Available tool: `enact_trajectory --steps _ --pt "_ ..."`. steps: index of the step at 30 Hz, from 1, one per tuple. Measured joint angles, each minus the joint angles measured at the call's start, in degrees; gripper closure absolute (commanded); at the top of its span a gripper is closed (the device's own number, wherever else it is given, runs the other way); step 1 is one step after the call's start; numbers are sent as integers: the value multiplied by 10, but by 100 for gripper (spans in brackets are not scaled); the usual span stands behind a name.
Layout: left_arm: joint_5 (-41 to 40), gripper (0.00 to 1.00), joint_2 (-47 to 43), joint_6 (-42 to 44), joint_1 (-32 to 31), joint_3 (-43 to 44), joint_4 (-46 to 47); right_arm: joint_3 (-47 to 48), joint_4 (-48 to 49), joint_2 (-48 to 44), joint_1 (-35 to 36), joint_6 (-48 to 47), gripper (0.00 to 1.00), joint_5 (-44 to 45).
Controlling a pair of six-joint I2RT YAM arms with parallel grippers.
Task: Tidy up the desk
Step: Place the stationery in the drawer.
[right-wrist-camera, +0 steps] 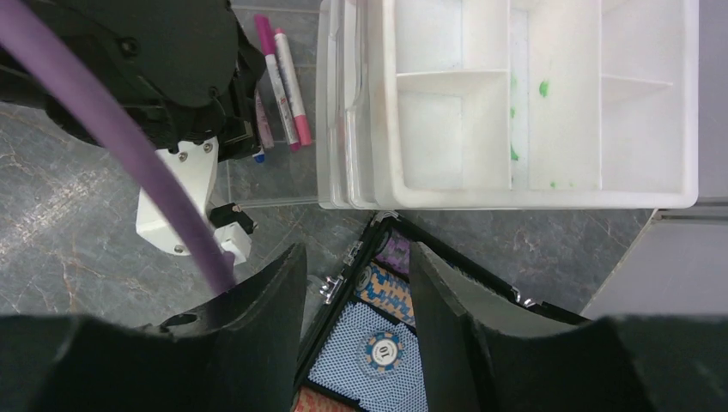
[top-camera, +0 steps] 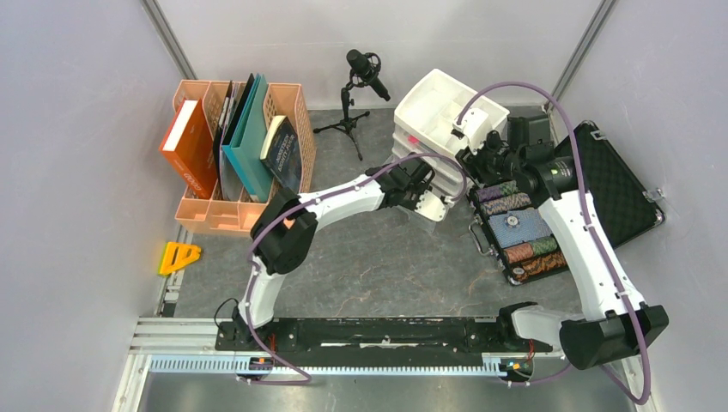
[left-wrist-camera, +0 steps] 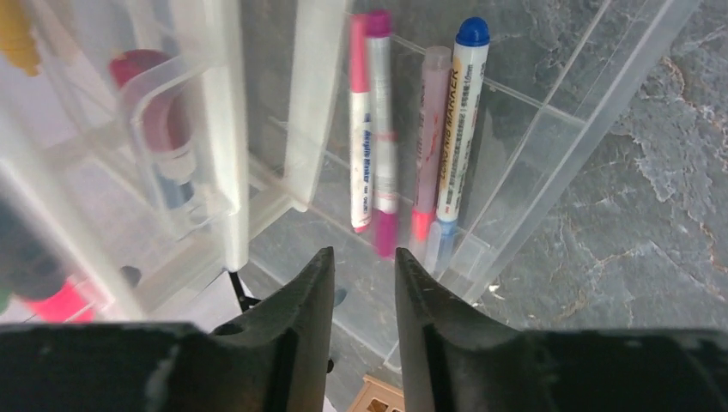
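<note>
Dark grey veined desk (top-camera: 378, 266) holds a white drawer unit (top-camera: 438, 112) with a clear drawer (left-wrist-camera: 549, 146) pulled out. Several markers lie in that drawer: a pink one (left-wrist-camera: 360, 120), a magenta one (left-wrist-camera: 382, 129), a pale pink one (left-wrist-camera: 429, 146) and a blue-capped one (left-wrist-camera: 459, 120). My left gripper (left-wrist-camera: 363, 253) hangs just above the drawer's back end, open, with nothing between its fingers; from above it (top-camera: 427, 190) sits at the unit's front. My right gripper (right-wrist-camera: 358, 249) is open and empty near the case's back left corner, beside the unit's top tray (right-wrist-camera: 532, 103).
An open black case (top-camera: 618, 189) with rows of poker chips (top-camera: 515, 227) lies at the right. A peach file rack (top-camera: 232, 154) with books stands back left, a microphone on a tripod (top-camera: 360, 77) at the back, a yellow object (top-camera: 178, 256) at the left edge.
</note>
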Motion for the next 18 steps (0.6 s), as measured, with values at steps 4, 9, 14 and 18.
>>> enact_trajectory --steps 4,9,14,18 --pt "-12 50 19 3 0 0 10 -4 0 -5 0 -1 47 5" --pt "-30 45 11 -2 0 -11 64 -4 0 -11 0 -1 48 4" --pt "-44 39 -55 -34 0 -64 88 -12 0 -25 0 -1 48 -7" --pt "-49 30 -147 -87 4 -110 93 -23 -1 -28 0 -1 46 -16"
